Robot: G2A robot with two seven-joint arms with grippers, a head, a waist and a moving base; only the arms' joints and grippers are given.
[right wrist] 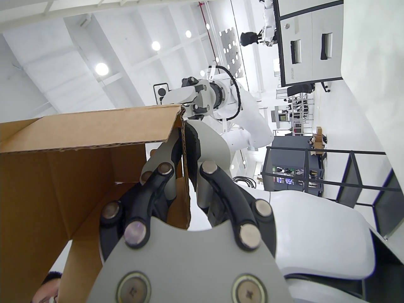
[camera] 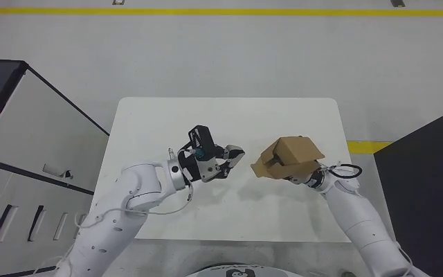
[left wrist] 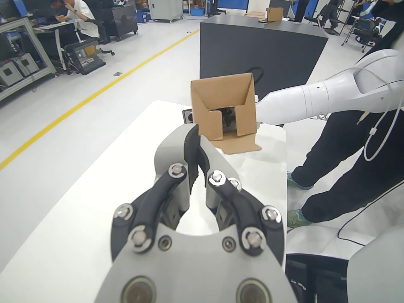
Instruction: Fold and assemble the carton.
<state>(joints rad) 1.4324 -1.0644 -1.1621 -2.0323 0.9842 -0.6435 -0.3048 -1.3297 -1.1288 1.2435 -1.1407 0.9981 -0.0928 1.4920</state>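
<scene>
Carton half erected, end flaps unfolded.
The cardboard carton (camera: 291, 158) is held near the counter's (camera: 208, 111) right edge, one wall clamped in the right jaws. The left jaws, drawn together and empty, are mid-counter. Flap folding is judged next.

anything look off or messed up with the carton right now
Nothing looks damaged or spilled. The carton is only half formed. The end facing the left tool gapes open and one flap juts out splayed in the air. The right tool is clamped on one wall.
</scene>
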